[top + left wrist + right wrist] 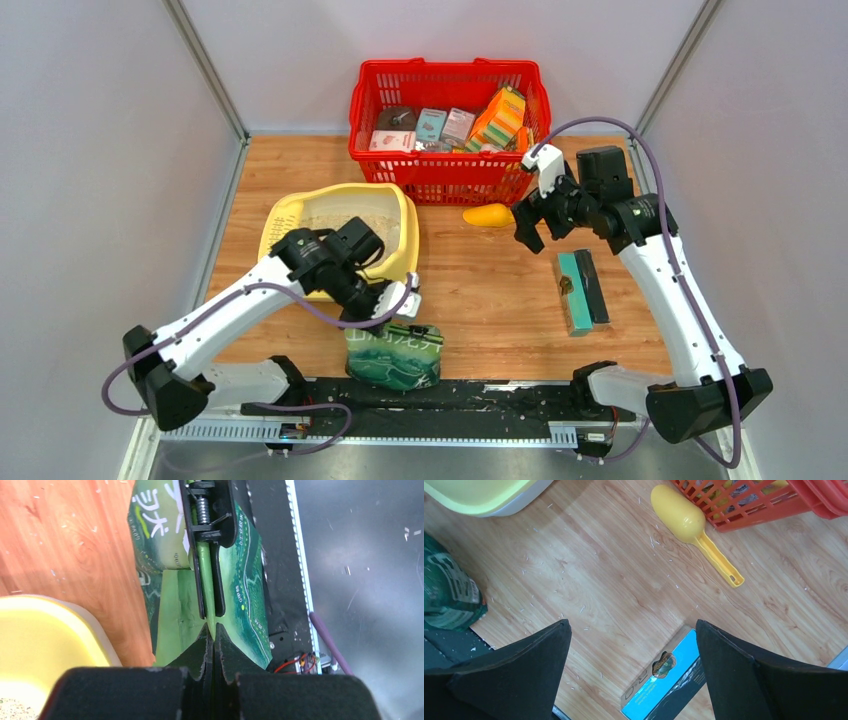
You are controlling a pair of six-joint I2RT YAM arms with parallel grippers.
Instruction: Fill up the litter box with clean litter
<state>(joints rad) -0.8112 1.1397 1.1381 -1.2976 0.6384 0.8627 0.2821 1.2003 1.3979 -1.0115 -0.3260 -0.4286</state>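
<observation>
L claw [212, 637] pinched the glossy green bag [393, 355] at the wood surface's [480, 290] near edge, beside the pale-yellow plastic litter box [275, 225] w/ beige sandy clean litter [340, 222] inside. R claw [632, 625] hung spread near a yellow plastic scoop [676, 515].

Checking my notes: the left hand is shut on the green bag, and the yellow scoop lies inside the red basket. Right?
No. The left hand is shut on the green bag, but the yellow scoop lies on the table outside the red basket, as the right wrist view shows.
</observation>
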